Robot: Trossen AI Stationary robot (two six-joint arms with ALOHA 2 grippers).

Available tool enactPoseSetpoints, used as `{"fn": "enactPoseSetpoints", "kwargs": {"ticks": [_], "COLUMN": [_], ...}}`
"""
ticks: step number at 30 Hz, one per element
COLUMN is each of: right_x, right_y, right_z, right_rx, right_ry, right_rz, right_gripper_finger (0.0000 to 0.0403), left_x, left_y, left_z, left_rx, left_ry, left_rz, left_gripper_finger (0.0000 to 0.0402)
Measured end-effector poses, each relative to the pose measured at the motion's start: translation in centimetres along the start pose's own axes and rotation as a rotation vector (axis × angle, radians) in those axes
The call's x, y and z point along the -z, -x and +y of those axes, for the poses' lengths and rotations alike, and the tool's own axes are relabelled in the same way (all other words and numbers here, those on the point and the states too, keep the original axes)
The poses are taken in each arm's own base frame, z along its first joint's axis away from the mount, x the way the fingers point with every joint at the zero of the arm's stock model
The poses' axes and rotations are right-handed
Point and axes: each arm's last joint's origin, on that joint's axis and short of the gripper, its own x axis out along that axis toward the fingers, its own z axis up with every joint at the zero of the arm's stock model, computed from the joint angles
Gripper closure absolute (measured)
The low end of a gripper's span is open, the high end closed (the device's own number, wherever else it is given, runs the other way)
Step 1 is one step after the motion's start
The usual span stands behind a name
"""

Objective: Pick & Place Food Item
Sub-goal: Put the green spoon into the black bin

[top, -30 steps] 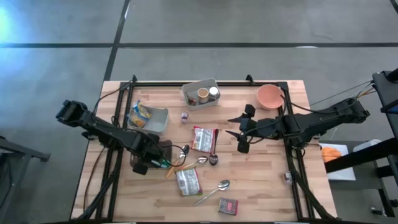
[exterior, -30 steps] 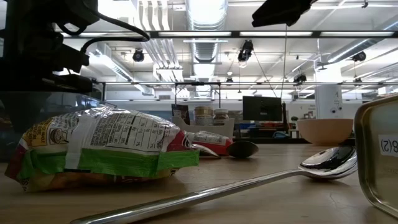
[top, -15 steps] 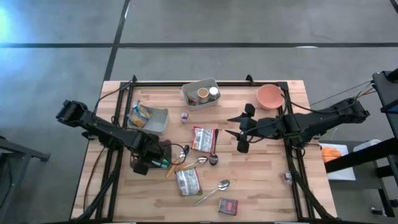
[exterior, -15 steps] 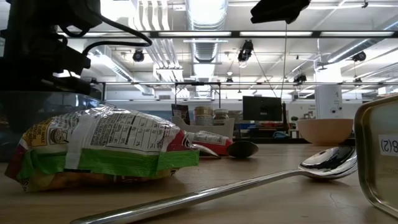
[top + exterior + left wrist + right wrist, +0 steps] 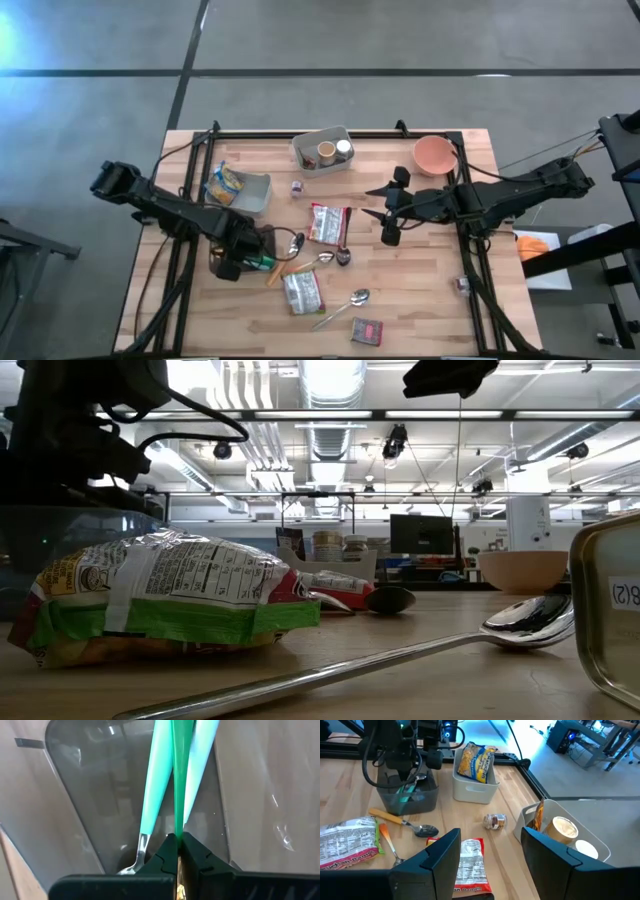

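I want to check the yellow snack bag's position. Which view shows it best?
The right wrist view: the yellow snack bag stands clearly in its white bin. The high view shows it small; the low and left wrist views don't show it.

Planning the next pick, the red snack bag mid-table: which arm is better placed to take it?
Probably right. The right gripper hovers open beside the red snack bag; the left gripper is shut on a green utensil inside the dark bin.
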Motion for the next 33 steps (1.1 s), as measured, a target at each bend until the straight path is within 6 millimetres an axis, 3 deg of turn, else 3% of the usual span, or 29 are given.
{"fn": "enactPoseSetpoints", "kwargs": {"ticks": [12, 26, 33], "right_x": [0.0, 0.1, 0.1], "right_y": [0.0, 0.0, 0.0], "right_z": [0.0, 0.0, 0.0], "right_rx": [0.0, -0.001, -0.004], "right_ry": [-0.01, -0.184, -0.236], "right_rz": [0.0, 0.001, 0.003], "right_gripper_finger": [0.0195, 0.0195, 0.0195], "left_x": [-0.5, -1.4, -1.1], "left_y": [0.1, 0.3, -0.3], "left_z": [0.0, -0.2, -0.1], "left_rx": [0.014, 0.01, 0.01], "left_ry": [-0.109, -0.344, -0.355], "left_rz": [-0.047, -0.132, -0.113], "left_gripper_finger": [0.0401, 0.0401, 0.0401]}}
